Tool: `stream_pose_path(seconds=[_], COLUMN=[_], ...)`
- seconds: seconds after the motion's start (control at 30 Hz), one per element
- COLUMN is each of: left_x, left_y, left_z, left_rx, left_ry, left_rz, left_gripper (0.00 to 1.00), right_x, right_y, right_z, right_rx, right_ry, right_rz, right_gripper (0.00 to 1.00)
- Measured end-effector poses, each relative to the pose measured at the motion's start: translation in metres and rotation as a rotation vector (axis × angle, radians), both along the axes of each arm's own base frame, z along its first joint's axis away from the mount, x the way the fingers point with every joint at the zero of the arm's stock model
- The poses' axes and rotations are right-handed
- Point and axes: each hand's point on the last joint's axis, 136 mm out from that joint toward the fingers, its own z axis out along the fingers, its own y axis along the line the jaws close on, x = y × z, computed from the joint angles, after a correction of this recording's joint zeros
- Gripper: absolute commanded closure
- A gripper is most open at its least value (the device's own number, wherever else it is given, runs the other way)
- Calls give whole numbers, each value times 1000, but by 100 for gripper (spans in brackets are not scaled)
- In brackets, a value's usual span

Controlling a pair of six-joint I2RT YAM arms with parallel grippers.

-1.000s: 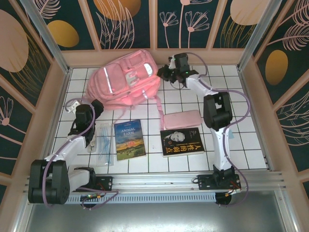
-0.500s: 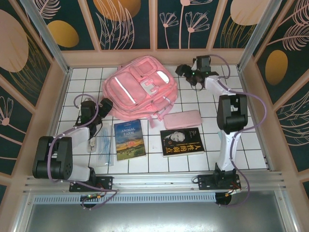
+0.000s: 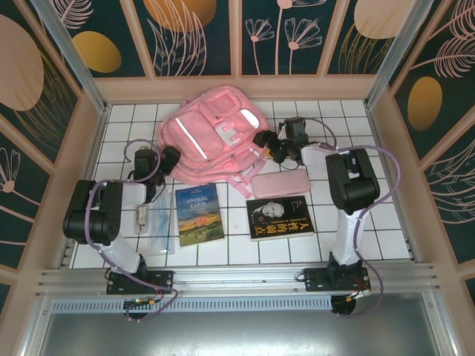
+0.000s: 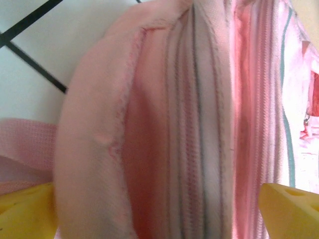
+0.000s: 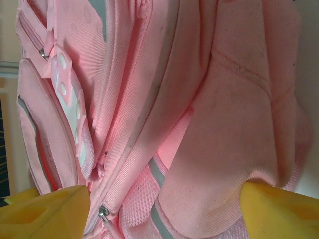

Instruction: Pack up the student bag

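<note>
Pink and soft, your bag [image 3: 215, 137] lies flat at the far middle of the tiled table [image 3: 371, 222], pockets and silver strips facing up. Your left gripper [image 3: 171, 159] sits at the bag's near-left edge, its yellow fingers [image 4: 25, 216] spread wide with a padded seam between them. Your right gripper [image 3: 264, 142] is at the bag's right side, its fingers [image 5: 47, 209] also wide apart, with fabric and a zip in the gap and nothing clamped. Nearer to you lie a pencil case [image 3: 280, 183], a blue book [image 3: 199, 215], a dark book [image 3: 279, 218] and a clear sleeve [image 3: 157, 222].
</note>
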Motion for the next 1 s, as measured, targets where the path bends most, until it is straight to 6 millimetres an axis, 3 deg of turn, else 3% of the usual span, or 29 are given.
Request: stream_pose_path(seconds=[0.1, 0.33, 0.5, 0.73, 0.77, 0.9, 1.0], left_x=[11, 25, 25, 21, 21, 22, 27], left_y=[-1, -1, -10, -20, -20, -22, -23], left_z=[0, -13, -17, -16, -15, -15, -13], left_rx=[-1, 7, -9, -43, -46, -47, -20], left_ry=[-8, 10, 1, -23, -23, -24, -10], left_rz=[-1, -6, -26, -27, -26, -27, -42], left_gripper=[6, 46, 47, 47, 47, 41, 36], right_x=[9, 12, 1, 3, 3, 6, 7], right_y=[9, 7, -7, -4, -3, 8, 11], right_z=[-7, -13, -21, -21, -21, -29, -32], right_rx=[60, 56, -31, -58, -62, -47, 8], right_ry=[17, 45, 69, 68, 68, 82, 90], right_rz=[-6, -58, -114, -125, -126, -131, -143], right_gripper=[25, 20, 20, 21, 25, 100, 100])
